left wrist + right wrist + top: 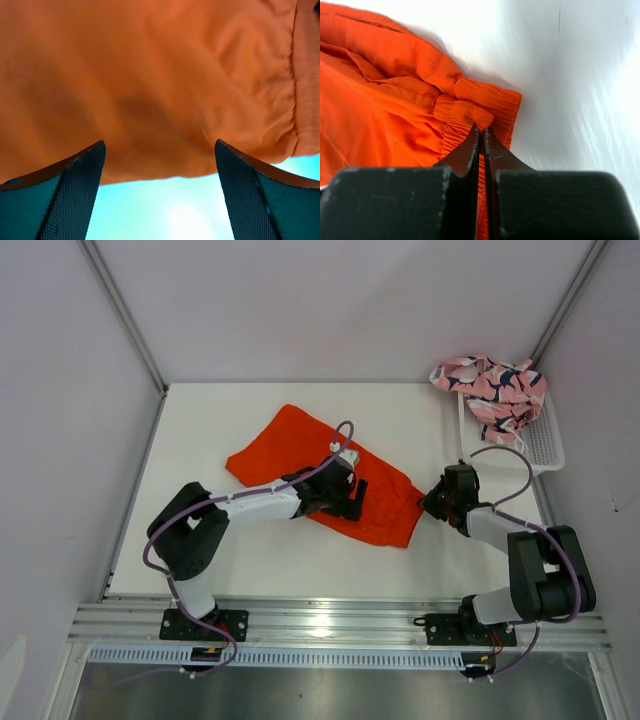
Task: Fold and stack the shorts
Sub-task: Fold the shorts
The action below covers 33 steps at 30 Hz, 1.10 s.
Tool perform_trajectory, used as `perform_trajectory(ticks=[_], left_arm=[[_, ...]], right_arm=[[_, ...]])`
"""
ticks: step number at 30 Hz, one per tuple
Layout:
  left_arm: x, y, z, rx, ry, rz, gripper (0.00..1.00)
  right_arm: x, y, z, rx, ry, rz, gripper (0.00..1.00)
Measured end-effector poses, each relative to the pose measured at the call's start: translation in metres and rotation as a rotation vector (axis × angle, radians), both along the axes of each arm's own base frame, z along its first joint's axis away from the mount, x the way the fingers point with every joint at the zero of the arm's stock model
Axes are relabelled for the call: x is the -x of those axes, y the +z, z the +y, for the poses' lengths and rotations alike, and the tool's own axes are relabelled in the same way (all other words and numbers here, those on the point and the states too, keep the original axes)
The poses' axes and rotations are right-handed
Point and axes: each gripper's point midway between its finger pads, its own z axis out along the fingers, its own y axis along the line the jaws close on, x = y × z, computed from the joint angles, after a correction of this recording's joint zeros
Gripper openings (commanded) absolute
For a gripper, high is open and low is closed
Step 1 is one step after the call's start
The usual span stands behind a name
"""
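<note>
Right wrist view: the right gripper (482, 131) is pressed together, pinching only the elastic waistband corner of the plain bright orange fabric shorts (395, 100), which lie spread mid-way across the white table (200, 430). The left gripper (159, 145) stands spread wide, low over the cloth, holding nothing.

Risk: so slight a bite may slip under pull, and the unpinned cloth could drag and bunch.

The pink fish-print shorts (490, 385) lie heaped on the white mesh basket (545, 445).

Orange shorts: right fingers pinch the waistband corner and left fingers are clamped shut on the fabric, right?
No. The left fingers stand open over the orange shorts, gripping nothing, as the left wrist view shows. The right fingers do pinch the waistband corner.
</note>
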Motion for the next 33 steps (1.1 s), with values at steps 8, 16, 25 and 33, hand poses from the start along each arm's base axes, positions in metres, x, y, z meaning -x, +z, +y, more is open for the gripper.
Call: perform_trajectory(ticks=[8,16,25,33], left_arm=[[-0.001,-0.009,0.008,-0.018,0.015,0.013,0.91],[-0.002,-0.012,0.015,-0.028,0.027,0.022,0.91],[-0.002,0.007,0.014,0.006,0.026,-0.006,0.91],[0.001,0.015,0.017,0.022,0.024,-0.017,0.91]], right_arm=[[-0.008,0.004,-0.012,0.043,-0.029,0.015,0.3],[-0.003,0.055,-0.016,0.047,-0.019,-0.09,0.4],[-0.014,0.096,0.021,-0.119,0.121,-0.222,0.2],[-0.019,0.019,0.022,-0.203,0.098,-0.021,0.18]])
